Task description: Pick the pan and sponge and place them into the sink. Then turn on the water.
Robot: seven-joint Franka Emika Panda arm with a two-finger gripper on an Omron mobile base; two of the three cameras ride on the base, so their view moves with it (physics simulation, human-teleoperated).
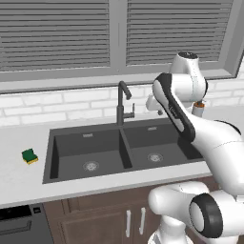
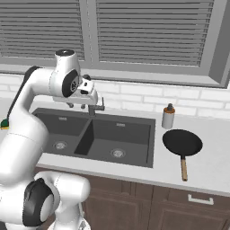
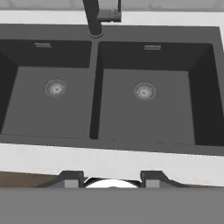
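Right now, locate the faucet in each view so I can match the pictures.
Left base view: the faucet rises behind the sink's central divider, just left of the arm.
Right base view: only the faucet's lower part shows behind the sink, below the arm's wrist.
Hand view: the faucet's base stands at top centre, behind the sink's rim.
Shared landmark: the sink's central divider.

Bright, even rendered light; soft shadows, slightly blurry.

- Soap dispenser bottle (image 2: 168,117) stands upright on the desk (image 2: 211,157) by its back edge, against the white brick backsplash (image 2: 134,96).
- Closed window blinds (image 2: 148,31) above.
- Brown cabinet doors (image 1: 114,221) under the desk front.
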